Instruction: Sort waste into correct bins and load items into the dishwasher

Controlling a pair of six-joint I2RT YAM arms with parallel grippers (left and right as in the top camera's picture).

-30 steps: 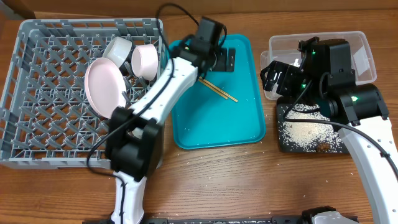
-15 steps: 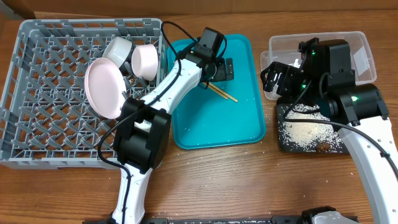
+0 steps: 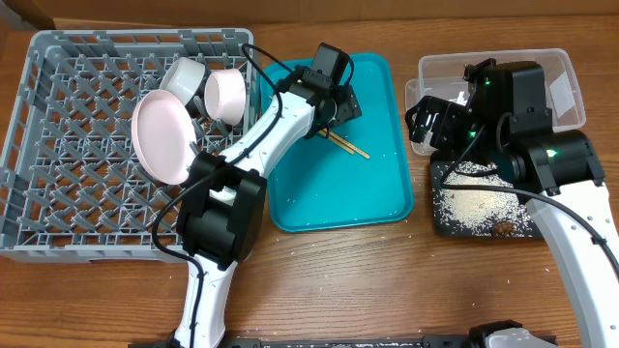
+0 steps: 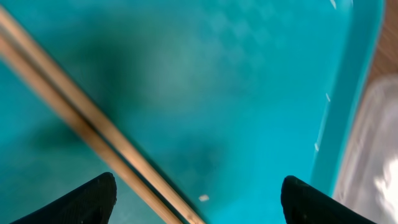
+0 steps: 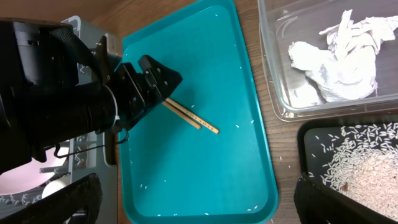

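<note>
Overhead view: the left arm (image 3: 261,135) stretches from the near edge of the tabletop (image 3: 387,290) to the far half of the teal serving tray (image 3: 338,203). The left hand (image 3: 338,104) hangs low over the far end of the wooden chopsticks (image 3: 346,145). The pair lies side by side on the tray floor, slanting from far left to near right.

The left wrist view, blurred, shows the fingers spread wide with the chopsticks (image 4: 74,124) crossing between them, closer to the left fingertip. Whether either finger touches the wood cannot be told. A few loose white grains dot the teal surface.

To the left, the grey dish rack (image 3: 87,213) holds a pink plate (image 3: 160,135) standing on edge. A white bowl (image 3: 182,75) and a pink bowl (image 3: 225,94) are tipped on their sides just beyond it, near the rack's far wall.

To the right, the right hand (image 3: 426,118) hovers where the clear tub (image 3: 571,68) meets the black tray (image 3: 440,222). In the right wrist view its fingertips (image 5: 74,199) stand far apart with nothing between them. A crumpled white napkin (image 5: 342,56) lies in the tub, and rice (image 5: 373,171) is heaped in the black tray nearer the camera.
</note>
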